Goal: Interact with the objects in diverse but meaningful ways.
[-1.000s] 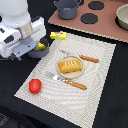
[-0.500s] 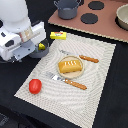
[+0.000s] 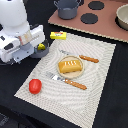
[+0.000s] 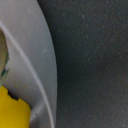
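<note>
My gripper (image 3: 36,46) hangs low at the placemat's far corner on the exterior view's left, its fingers showing below the white hand. Right beside it lies a yellow piece (image 3: 43,48), likely the cheese wedge, in a dark round vessel. The wrist view shows a grey curved rim (image 4: 46,60) with a yellow piece (image 4: 12,111) inside it. The yellow butter block (image 3: 58,35) lies a little beyond. The golden bread loaf (image 3: 70,66) rests on a small plate (image 3: 76,75) mid-mat. The red tomato (image 3: 34,86) sits near the mat's near corner.
A wooden-handled fork (image 3: 69,81) and knife (image 3: 85,58) flank the plate on the striped placemat (image 3: 95,95). A toy stove board (image 3: 102,27) with black burners carries a grey pot (image 3: 67,7) and a second pot (image 3: 123,17) at the exterior view's right edge.
</note>
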